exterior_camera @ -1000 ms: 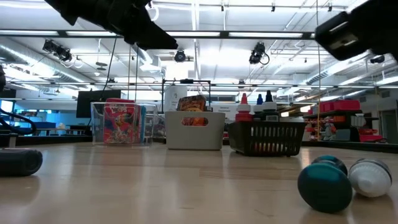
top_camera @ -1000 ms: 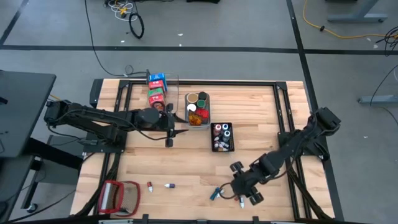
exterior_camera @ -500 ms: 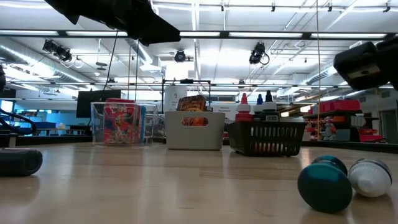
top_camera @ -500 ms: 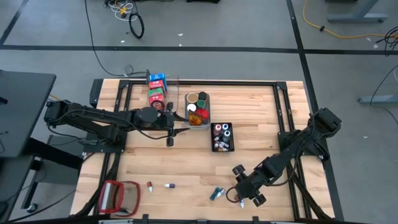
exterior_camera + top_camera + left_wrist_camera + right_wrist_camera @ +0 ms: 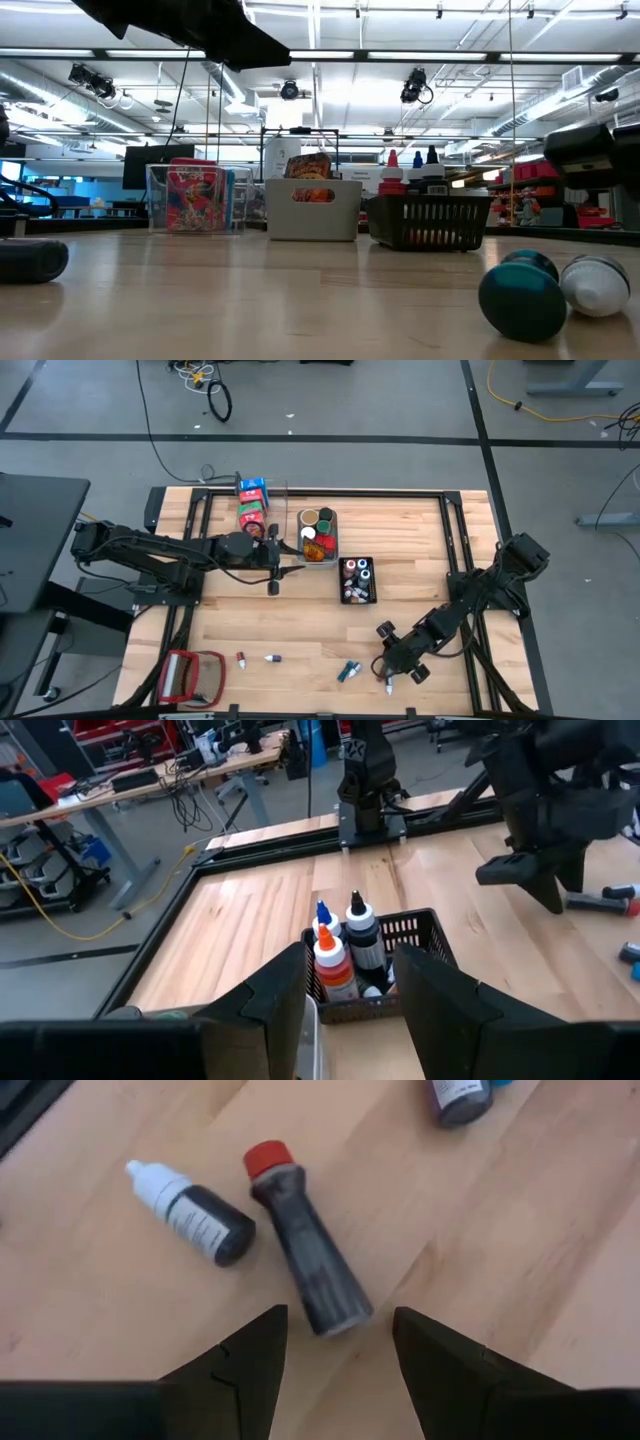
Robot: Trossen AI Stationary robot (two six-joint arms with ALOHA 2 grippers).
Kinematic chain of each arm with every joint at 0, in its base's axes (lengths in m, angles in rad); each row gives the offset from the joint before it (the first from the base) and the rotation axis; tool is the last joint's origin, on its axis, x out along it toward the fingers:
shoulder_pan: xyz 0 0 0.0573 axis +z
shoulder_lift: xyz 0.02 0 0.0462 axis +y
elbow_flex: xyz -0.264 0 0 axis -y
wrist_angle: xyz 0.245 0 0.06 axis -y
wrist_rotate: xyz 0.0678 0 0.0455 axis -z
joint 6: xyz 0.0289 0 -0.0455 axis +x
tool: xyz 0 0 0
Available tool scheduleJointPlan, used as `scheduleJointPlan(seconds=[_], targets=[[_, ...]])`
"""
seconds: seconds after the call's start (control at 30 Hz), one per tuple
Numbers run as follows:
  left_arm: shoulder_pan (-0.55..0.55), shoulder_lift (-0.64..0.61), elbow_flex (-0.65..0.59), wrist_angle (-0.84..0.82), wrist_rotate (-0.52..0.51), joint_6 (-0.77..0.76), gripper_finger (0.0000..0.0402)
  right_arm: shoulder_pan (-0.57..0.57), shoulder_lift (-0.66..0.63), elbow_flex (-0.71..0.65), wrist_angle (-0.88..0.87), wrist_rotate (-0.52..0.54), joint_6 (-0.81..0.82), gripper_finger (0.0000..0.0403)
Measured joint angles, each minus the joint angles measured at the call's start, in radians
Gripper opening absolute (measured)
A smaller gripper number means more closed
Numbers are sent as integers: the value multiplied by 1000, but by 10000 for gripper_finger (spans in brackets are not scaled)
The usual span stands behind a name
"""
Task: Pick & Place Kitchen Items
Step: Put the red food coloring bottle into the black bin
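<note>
We're in a robotics lab: grey floor (image 5: 400,400) marked with black tape lines, loose cables (image 5: 195,375), ceiling strip lights (image 5: 320,55) on open rails, workbenches (image 5: 150,780) behind a wooden tabletop (image 5: 410,540).

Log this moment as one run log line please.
right hand: open, over red-capped bottle lying on table | left hand: open, empty, above grey bin, facing black basket | white-capped bottle: loose beside it
</note>
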Motion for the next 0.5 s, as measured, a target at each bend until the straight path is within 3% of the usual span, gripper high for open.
scheduleJointPlan(seconds=[0.5], targets=[[0, 0, 0, 27, 1, -4, 160, -12, 3, -38, 133, 45, -185, 144]])
